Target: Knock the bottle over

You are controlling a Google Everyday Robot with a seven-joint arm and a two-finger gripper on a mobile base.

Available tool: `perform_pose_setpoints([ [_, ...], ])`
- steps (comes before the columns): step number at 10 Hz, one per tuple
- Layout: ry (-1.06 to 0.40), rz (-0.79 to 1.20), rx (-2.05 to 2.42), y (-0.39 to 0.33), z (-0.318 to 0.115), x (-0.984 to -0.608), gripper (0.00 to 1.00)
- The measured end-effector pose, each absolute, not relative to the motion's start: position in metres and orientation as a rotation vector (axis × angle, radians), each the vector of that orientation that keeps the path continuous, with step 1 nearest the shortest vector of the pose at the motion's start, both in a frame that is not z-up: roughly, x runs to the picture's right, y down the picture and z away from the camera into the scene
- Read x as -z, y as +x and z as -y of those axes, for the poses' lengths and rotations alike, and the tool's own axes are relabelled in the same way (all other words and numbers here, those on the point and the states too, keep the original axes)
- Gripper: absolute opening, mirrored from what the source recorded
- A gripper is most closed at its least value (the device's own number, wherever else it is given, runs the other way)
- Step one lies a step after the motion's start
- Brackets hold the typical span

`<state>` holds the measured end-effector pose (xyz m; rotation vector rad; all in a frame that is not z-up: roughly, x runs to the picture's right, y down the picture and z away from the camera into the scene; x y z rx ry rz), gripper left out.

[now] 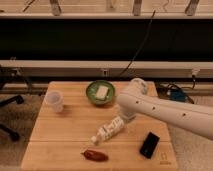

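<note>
The small white plastic bottle with a white cap and dark label markings [108, 132] is tipped far over on the light wooden tabletop [65, 135]. Its cap end points down and to the left toward the table's front, and its base end lies on the table toward the arm. Taking this bottle as the landmark, everything else is placed around it.

The gripper [123, 118] at the end of the white, rounded robot arm [165, 110] sits at the upper right end of the bottle, touching or nearly touching its base. The arm's bulky wrist covers it from above, so I cannot tell whether the jaws are apart, together, or closed on anything. The bottle extends away from them, down and to the left.

Just below the bottle's cap end, near the table's front edge, lies a dark red, elongated object [95, 155] that looks like a chili pepper. To the right of the bottle and a little lower lies a flat black rectangular device like a phone [149, 144], apart from it. Above the bottle, toward the back of the table, is a round green bowl [91, 95] holding a pale rectangular block [102, 92]. Well to the bottle's upper left stands a wider translucent white cup [55, 101], upright.
</note>
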<state>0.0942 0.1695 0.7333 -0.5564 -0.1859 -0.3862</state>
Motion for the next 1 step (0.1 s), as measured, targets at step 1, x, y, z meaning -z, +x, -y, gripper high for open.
perform_pose_setpoints([
  [1,-0.553,0.183,0.378,0.0974,-0.1678,-0.7338,0.73],
])
